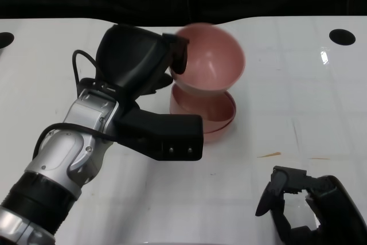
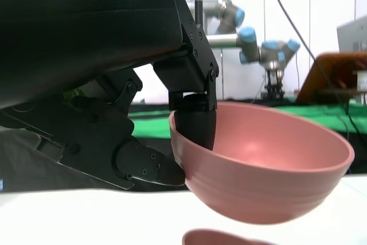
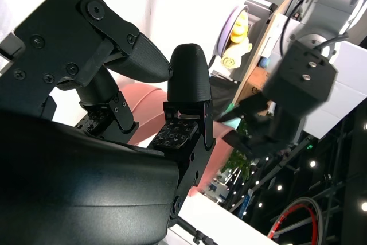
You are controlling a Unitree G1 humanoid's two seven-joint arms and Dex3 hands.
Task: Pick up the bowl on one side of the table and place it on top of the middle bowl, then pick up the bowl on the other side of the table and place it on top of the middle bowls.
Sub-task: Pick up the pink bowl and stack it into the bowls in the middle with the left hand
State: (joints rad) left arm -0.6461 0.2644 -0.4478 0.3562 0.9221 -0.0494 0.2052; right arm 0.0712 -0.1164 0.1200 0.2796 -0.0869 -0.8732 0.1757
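My left hand (image 1: 140, 64) pinches the rim of a pink bowl (image 1: 213, 57) and holds it tilted in the air. In the left wrist view a finger lies inside the bowl (image 2: 269, 167) and the thumb presses its outer wall. Just under it on the table stands the middle pink bowl (image 1: 205, 114), whose rim (image 2: 217, 237) shows at the picture's edge. Whether a second bowl is nested in it I cannot tell. My right hand (image 1: 301, 207) hovers low at the near right, fingers (image 3: 186, 81) shut and holding nothing. A pink bowl wall (image 3: 146, 110) shows behind them.
The white table (image 1: 298, 101) has a black round hole (image 1: 342, 37) at the far right and another (image 1: 4, 39) at the far left edge. Small orange marks (image 1: 268, 155) lie right of the bowls. Dark cloth hangs behind the table's far edge.
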